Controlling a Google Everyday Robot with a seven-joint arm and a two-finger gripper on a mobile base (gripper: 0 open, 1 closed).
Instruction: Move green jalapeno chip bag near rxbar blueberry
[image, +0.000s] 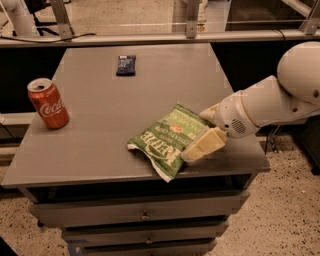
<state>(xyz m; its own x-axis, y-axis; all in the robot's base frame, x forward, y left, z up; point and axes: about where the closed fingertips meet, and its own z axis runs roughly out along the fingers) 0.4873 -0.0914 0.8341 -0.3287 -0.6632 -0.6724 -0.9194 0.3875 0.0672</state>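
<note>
Chip bag edge between gripper fingers

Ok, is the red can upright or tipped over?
Upright: the red can stands on its base. The gripper is at the chip bag.

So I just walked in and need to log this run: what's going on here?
The robot's arm reaches in from the right, with the gripper low at the right edge of the green jalapeno chip bag, which lies flat near the front of the table. The bag is not lifted. The rxbar blueberry lies at the far side of the table, well apart from the bag. A red cola can stands upright at the left.
</note>
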